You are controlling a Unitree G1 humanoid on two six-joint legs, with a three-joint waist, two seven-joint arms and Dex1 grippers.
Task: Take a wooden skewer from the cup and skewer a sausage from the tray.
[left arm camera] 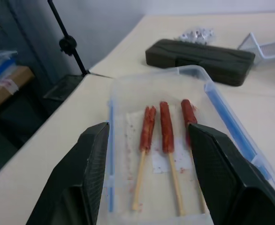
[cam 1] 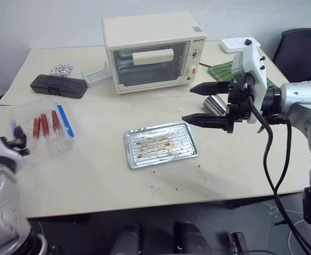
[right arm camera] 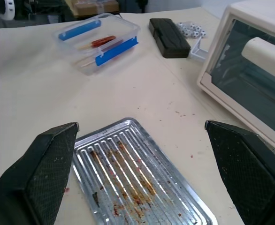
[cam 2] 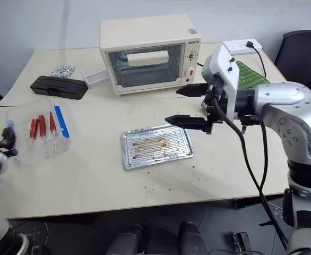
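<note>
Three skewered sausages (left arm camera: 165, 126) are laid side by side in a clear plastic box (left arm camera: 222, 101) just ahead of the left hand (left arm camera: 149, 176), sticks pointed back toward it. That hand is parted and nothing is held. The tray (cam 1: 161, 144) is seen bare of sausages below the right hand (cam 1: 203, 104), which is spread wide and empty, with the cup (cam 1: 215, 104) just behind it. The sausages are judged nearer the left hand.

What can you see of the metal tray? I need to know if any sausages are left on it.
The tray is a flat rectangular silver baking sheet with rounded corners and a ridged bottom, smeared with brown greasy stains and crumbs. It lies flat on the table in front of the oven, slightly askew. No sausage is on it, and nothing touches it.
</note>
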